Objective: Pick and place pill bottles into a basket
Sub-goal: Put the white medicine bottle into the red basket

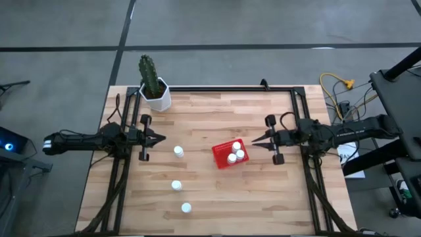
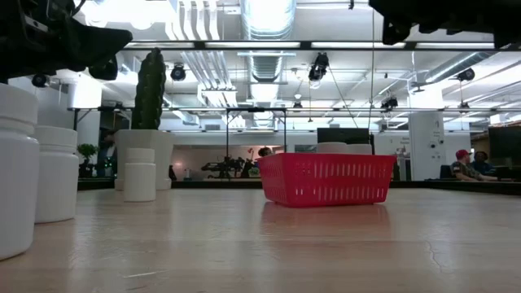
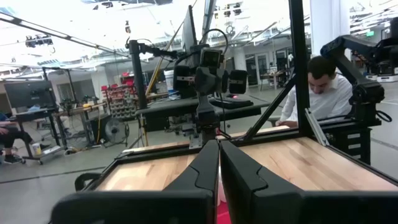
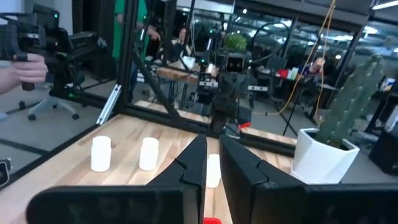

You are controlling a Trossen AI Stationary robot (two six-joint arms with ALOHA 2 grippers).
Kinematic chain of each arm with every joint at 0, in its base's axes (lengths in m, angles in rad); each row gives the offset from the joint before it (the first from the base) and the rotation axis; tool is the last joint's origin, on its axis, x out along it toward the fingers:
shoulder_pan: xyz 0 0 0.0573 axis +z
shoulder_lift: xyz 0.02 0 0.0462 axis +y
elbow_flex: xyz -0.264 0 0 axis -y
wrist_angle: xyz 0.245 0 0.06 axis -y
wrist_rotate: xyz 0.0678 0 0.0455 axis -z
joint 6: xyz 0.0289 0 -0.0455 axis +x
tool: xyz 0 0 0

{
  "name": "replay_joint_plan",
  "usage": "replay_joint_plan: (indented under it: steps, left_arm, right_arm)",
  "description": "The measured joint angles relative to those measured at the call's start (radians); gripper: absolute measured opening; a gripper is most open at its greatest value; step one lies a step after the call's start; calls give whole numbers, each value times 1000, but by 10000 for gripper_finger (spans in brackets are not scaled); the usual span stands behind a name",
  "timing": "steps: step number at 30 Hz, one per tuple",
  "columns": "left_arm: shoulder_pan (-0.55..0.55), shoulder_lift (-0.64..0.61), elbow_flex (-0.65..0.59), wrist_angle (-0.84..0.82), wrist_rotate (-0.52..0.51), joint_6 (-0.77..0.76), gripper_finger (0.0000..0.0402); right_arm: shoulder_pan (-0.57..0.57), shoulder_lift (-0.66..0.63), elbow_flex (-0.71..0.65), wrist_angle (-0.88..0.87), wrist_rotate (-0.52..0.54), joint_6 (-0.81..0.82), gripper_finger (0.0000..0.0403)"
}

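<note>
The left gripper [image 1: 162, 138] hovers at the table's left side and the right gripper [image 1: 253, 141] at its right, each with fingers pressed together on nothing and tips pointing inward at the other. Between them, just beside the right gripper's tips, sits the basket [image 1: 222, 157], its long axis slanting across the table, with three bottles [image 1: 236, 146] upright inside. Three more bottles [image 1: 178, 151] stand upright on the table [image 1: 217, 197] in a line from just beside the left gripper toward the near edge [image 1: 176, 185] [image 1: 186, 208].
</note>
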State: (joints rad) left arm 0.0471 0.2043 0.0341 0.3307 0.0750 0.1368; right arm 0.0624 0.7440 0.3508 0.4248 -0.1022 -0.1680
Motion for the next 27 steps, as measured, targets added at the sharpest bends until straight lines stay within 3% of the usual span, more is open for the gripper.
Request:
replay_joint_plan:
  steps: [14, 27]
  left_arm:
    - [0, 3, 0, 1, 0, -2, 0]
    - [0, 6, 0, 1, 0, -2, 0]
  right_arm:
    - [-4, -372, -179, -33, 55, -8, 33]
    - [-4, -602, -243, -185, 79, -8, 33]
